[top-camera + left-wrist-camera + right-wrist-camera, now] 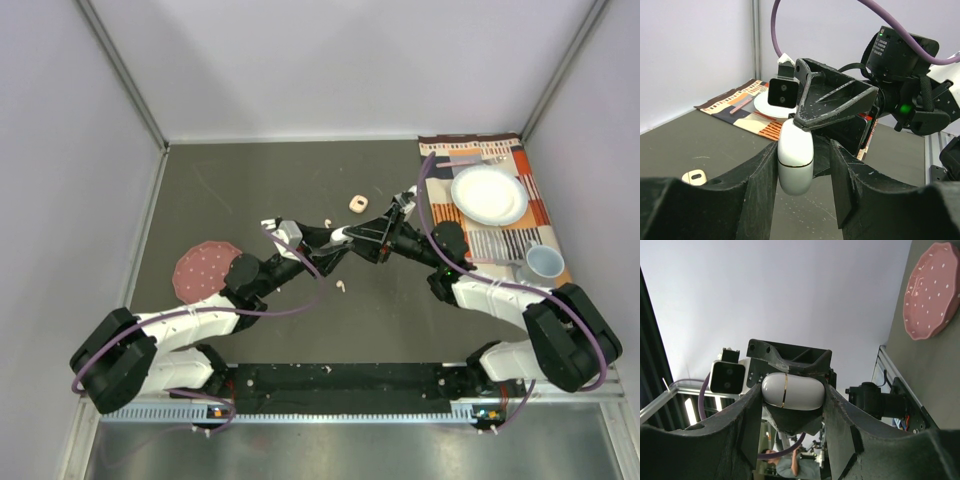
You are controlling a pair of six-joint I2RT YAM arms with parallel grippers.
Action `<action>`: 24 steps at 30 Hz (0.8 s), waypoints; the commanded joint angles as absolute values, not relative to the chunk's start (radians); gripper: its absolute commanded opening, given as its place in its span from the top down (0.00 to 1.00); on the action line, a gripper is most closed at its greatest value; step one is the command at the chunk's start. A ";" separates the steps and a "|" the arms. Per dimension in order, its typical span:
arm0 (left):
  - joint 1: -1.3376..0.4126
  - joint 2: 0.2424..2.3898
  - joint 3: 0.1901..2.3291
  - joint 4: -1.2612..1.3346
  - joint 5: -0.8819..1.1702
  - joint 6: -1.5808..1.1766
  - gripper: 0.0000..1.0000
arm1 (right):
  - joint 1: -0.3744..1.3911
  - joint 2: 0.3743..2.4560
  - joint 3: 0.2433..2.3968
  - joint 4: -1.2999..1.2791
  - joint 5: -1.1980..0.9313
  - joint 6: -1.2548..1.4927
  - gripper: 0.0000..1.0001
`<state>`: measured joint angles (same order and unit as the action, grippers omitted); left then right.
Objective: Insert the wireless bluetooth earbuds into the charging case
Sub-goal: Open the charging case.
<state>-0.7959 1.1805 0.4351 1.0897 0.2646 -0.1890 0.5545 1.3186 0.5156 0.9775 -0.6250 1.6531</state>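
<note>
Near the middle of the desk (250, 180) two earbuds lie loose. Between them the left arm (280, 265) and right arm (470, 290) reach inward, meeting at the closed white case (792, 390). The right gripper (792, 396) clamps it, while the left gripper (805, 150) stands parted, one finger (850, 175) clear. Held one-sided, it could twist or drop. Beyond lies a peach case (356, 204).

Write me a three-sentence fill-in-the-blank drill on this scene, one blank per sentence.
The right hand grips a ___ charging case.
The case's lid is ___.
The pink dotted plate lies beside the ___ arm.
Missing words: white; closed; left.
</note>
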 commanded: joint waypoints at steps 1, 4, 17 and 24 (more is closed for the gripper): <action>-0.802 1.178 0.471 1.120 0.278 -0.199 0.51 | 0.563 1.322 0.526 1.051 -0.606 1.658 0.68; -0.802 1.183 0.465 1.117 0.264 -0.201 0.51 | 0.563 1.319 0.532 1.063 -0.609 1.661 0.68; -0.802 1.180 0.462 1.074 0.242 -0.175 0.50 | 0.563 1.299 0.517 1.051 -0.606 1.660 0.68; -0.802 1.169 0.462 1.065 0.232 -0.163 0.50 | 0.563 1.304 0.523 1.051 -0.609 1.658 0.68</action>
